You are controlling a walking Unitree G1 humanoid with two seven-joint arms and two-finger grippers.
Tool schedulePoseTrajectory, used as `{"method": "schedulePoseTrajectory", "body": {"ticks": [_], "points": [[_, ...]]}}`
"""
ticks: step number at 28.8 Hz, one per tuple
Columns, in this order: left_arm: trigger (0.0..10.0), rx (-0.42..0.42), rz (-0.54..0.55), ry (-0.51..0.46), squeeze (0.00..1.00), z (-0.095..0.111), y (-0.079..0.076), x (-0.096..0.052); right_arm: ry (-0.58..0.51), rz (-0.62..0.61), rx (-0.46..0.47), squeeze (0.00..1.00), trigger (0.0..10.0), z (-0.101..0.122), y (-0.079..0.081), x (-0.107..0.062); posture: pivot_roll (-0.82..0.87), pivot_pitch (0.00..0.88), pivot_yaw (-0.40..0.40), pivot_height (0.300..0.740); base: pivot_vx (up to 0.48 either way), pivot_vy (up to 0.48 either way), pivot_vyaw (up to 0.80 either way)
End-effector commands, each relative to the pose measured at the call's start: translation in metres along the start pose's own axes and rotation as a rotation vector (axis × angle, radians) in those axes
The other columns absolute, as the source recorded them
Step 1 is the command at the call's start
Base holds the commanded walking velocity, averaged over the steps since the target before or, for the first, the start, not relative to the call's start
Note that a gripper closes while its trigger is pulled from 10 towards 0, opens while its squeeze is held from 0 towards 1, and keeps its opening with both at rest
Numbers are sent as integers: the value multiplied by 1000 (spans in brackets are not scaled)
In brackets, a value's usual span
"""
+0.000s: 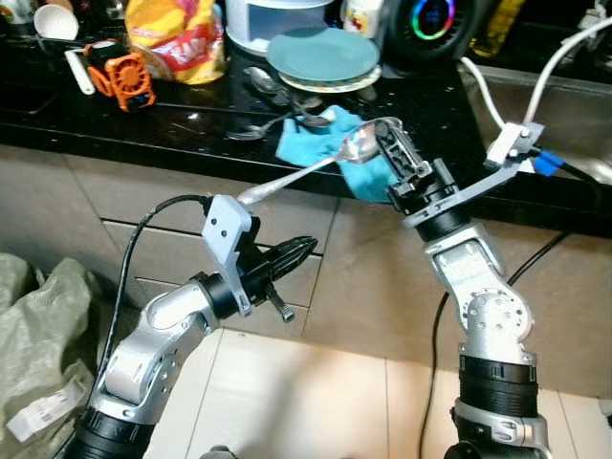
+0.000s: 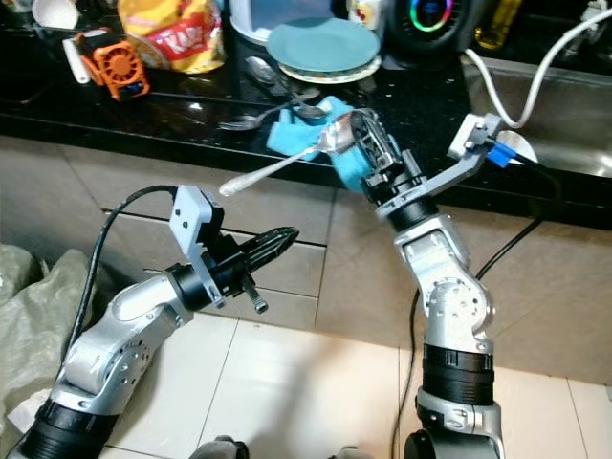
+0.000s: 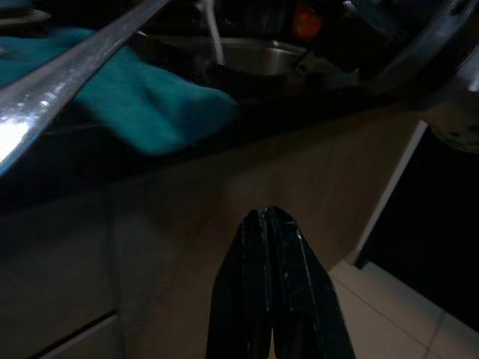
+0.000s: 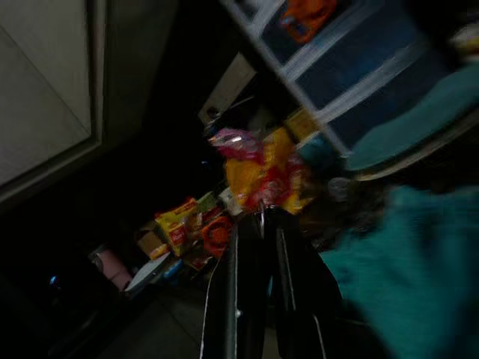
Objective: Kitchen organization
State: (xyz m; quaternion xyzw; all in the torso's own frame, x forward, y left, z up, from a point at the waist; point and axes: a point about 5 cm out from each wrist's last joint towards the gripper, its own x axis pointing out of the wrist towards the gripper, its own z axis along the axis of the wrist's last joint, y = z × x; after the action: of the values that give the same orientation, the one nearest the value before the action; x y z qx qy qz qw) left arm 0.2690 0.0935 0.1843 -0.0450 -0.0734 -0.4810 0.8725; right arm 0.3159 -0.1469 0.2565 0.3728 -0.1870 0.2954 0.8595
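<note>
- Right tool (image 1: 390,143) clamps a silver spoon (image 1: 316,167) by its bowl, raised above the black bench (image 1: 143,124) edge, handle pointing to 8 o'clock.
- Blue cloth (image 1: 320,143) on the bench just behind the spoon.
- Left tool (image 1: 304,251), fingers pressed together and empty, hangs in front of the bench at 7 o'clock of the spoon.

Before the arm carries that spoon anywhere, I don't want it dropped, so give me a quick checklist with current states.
1. Right gripper shut on the spoon: ok, pinched at the bowel end.
2. Grip balance: not ok, the long handle sticks out unsupported toward the robot's left.
3. Spoon lifted off the counter: ok, its handle hangs out past the front edge.
4. Left gripper free to help: ok, shut, empty, below the handle.
5. Blue cloth snagging the spoon: cannot tell, it lies right behind the bowl.
</note>
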Motion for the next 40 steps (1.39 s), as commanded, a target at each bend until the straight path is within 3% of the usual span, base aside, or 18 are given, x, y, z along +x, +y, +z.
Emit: {"method": "schedulePoseTrajectory", "body": {"ticks": [1, 13, 15, 16, 19, 34, 40], "points": [[10000, 1, -14, 11, 0, -2, -2, 0, -19, -25, -17, 0, 10000, 3, -3, 0, 70, 87, -26, 740, 0, -337, 0], [10000, 15, 11, -3, 0, 1, 2, -1, -10, -120, -124, 0, 10000, 2, -9, 14, 73, 93, -23, 740, 0, -327, 0], [10000, 23, 30, -15, 0, 3, 6, -1, -4, -144, -157, 0, 10000, 2, -9, 20, 73, 95, -23, 740, 0, 0, 0], [10000, 43, 67, -29, 0, 8, 13, -4, -7, -185, -206, 0, 10000, 3, -10, 33, 83, 99, -31, 740, 0, 0, 0], [10000, 58, 108, -48, 0, 15, 20, -8, -23, -196, -216, 0, 10000, 7, -9, 45, 97, 100, -37, 740, 0, 0, 0], [10000, 90, 134, -42, 0, 16, 21, -12, -37, -207, -214, 0, 10000, 3, -11, 51, 111, 106, -37, 740, 0, 0, 0], [10000, 80, 116, -43, 0, 17, 18, -9, -46, -214, -208, 0, 10000, 2, -13, 49, 104, 108, -30, 740, 0, -477, 0]]}}
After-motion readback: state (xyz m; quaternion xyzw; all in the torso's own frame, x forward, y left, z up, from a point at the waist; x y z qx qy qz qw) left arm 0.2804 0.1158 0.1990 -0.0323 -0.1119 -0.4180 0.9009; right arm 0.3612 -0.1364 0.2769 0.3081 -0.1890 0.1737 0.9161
